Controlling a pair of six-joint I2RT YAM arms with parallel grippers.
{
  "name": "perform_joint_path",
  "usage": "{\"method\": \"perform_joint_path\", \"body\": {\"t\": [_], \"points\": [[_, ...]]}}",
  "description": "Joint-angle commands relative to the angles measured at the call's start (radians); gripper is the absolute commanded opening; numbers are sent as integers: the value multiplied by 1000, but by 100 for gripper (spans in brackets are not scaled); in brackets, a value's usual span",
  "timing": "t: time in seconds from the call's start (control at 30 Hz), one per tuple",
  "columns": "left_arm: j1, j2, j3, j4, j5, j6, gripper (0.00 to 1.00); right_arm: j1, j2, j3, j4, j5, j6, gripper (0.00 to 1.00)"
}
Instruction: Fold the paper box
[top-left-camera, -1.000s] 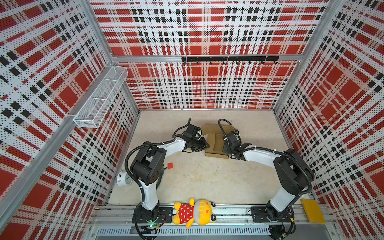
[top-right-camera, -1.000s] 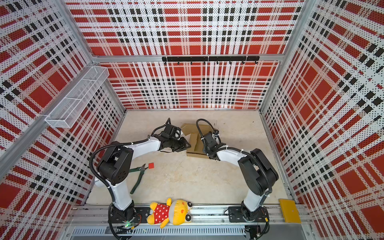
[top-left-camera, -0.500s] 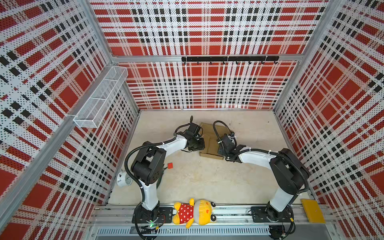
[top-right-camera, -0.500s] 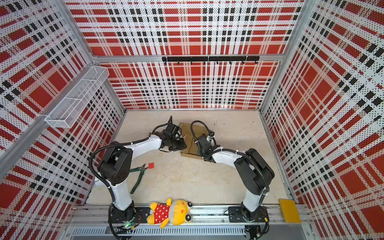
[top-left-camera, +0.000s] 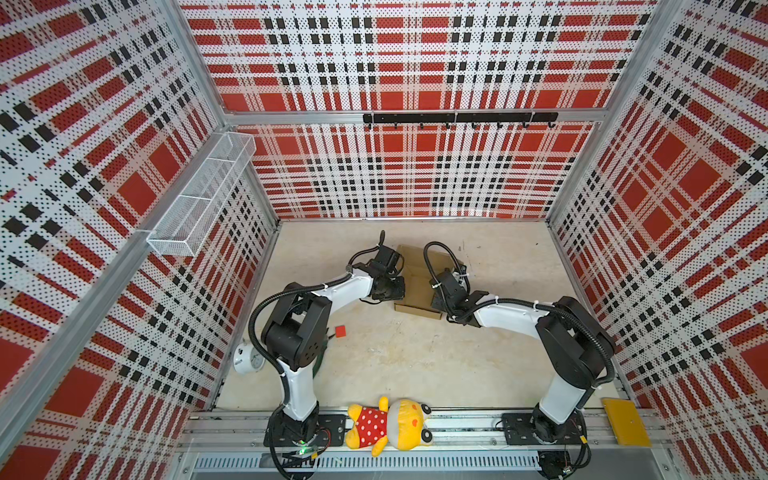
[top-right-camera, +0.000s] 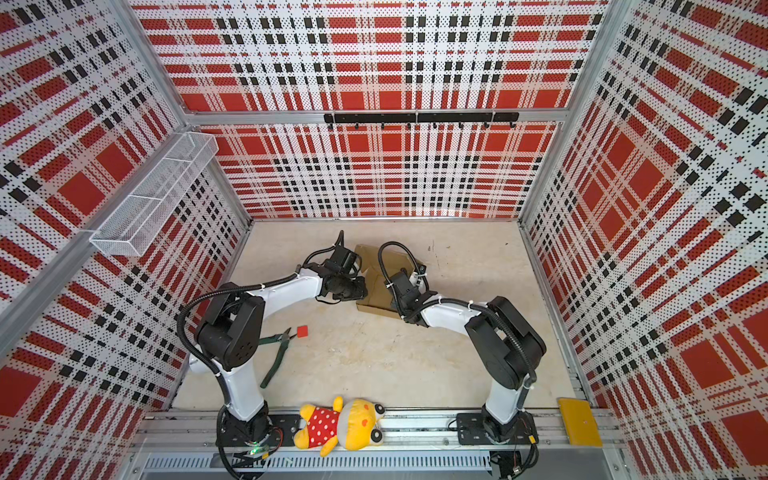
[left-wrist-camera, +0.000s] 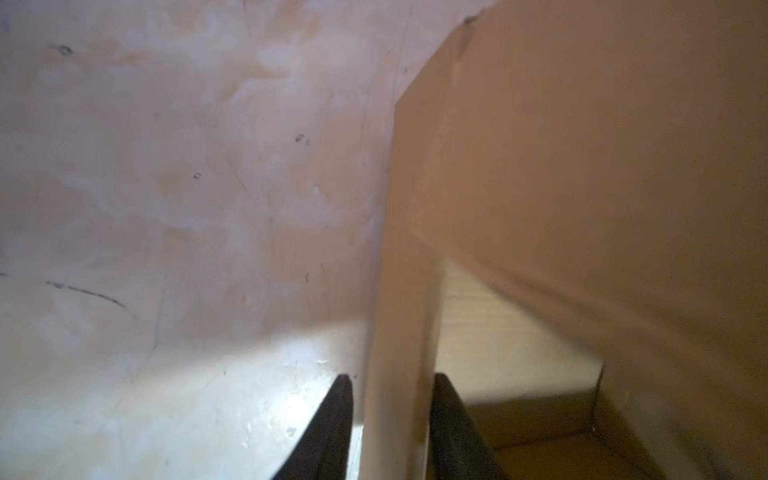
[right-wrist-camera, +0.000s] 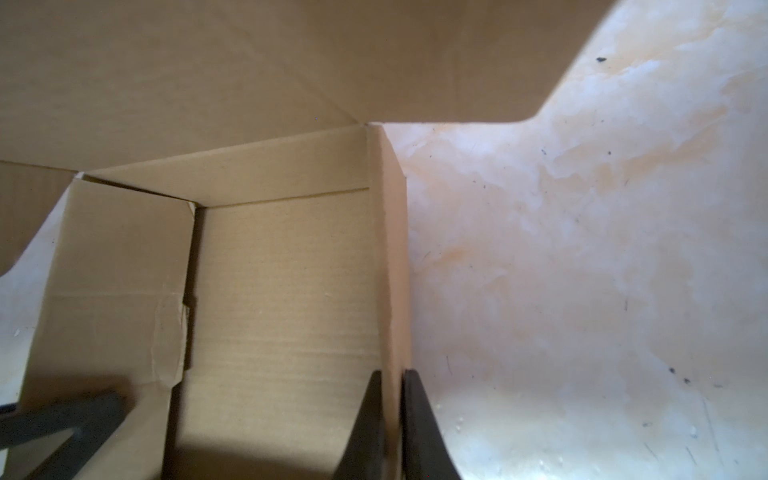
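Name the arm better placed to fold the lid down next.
Probably neither yet: the left gripper straddles one upright side wall and the right gripper pinches the opposite wall of the paper box. If one must go first, the left, since its wall looks doubled over already.

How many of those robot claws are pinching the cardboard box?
1. The left gripper straddles one upright side wall of the paper box; the right gripper is shut on the opposite wall. Both are hidden in the top views.
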Motion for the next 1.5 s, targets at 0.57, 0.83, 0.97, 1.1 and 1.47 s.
{"method": "perform_joint_path", "body": {"t": [0.57, 0.83, 0.97, 1.1, 1.47], "points": [[-19, 89, 68, -66, -165, 74, 19, 73, 89, 60, 84, -12, 82, 13], [-32, 90, 81, -68, -232, 124, 14, 71, 10, 15, 85, 24, 91, 35], [-29, 76, 63, -50, -254, 151, 12, 76, -88, -35, 74, 40, 71, 41], [-33, 78, 70, -45, -275, 175, 4, 78, -198, -129, 92, 60, 81, 46], [-43, 25, -3, -2, -206, 426, 0, -57, -448, -389, 209, -53, -54, 50]]}}
